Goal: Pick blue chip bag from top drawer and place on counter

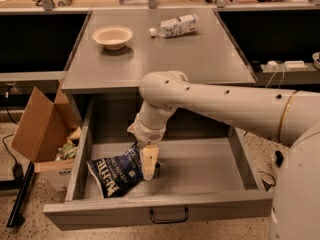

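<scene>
One cardboard box (37, 129) stands at left, its contents unclear; in the top drawer (210, 166), front-left, lies the blue chip bag (114, 178), white lettering unreadable; the gripper (149, 165) hides its right edge, grip impossible to tell; the arm (225, 104) is cut off at right

The arm (225, 101) is a thick, smooth cream-white tube with small dark round holes along its shell. A thin gold-brown ring (283, 115) circles it beside the broad, rounded white body shell (300, 194). The wrist steps down in pale ribbed segments to the gripper (148, 170), a yellowish-cream piece inside the top drawer (125, 211), toward its front left.
</scene>
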You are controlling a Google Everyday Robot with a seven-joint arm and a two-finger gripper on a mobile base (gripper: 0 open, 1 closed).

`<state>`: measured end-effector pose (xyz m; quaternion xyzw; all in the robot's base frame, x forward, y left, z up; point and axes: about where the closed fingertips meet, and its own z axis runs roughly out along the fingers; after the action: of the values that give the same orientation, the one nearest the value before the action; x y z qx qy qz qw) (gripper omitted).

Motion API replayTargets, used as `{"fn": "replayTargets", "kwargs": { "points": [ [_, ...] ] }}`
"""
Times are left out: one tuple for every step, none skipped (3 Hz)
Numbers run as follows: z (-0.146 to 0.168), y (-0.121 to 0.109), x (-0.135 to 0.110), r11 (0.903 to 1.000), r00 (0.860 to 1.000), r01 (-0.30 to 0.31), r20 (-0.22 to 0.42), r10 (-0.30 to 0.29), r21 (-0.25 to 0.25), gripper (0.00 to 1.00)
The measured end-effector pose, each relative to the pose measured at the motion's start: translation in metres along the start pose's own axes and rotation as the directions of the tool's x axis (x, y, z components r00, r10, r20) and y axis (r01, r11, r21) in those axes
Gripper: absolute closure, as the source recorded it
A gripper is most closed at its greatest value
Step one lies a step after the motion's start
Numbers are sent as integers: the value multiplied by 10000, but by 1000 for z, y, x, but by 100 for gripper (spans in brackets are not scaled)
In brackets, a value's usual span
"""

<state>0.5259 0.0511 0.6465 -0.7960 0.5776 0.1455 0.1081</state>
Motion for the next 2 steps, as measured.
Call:
{"fn": "replayTargets", "kwargs": {
  "points": [
    [11, -1, 3, 9998, 10000, -10, 38, 11, -208, 21],
    [11, -1, 2, 9998, 10000, -10, 38, 11, -208, 44]
  ]
}}
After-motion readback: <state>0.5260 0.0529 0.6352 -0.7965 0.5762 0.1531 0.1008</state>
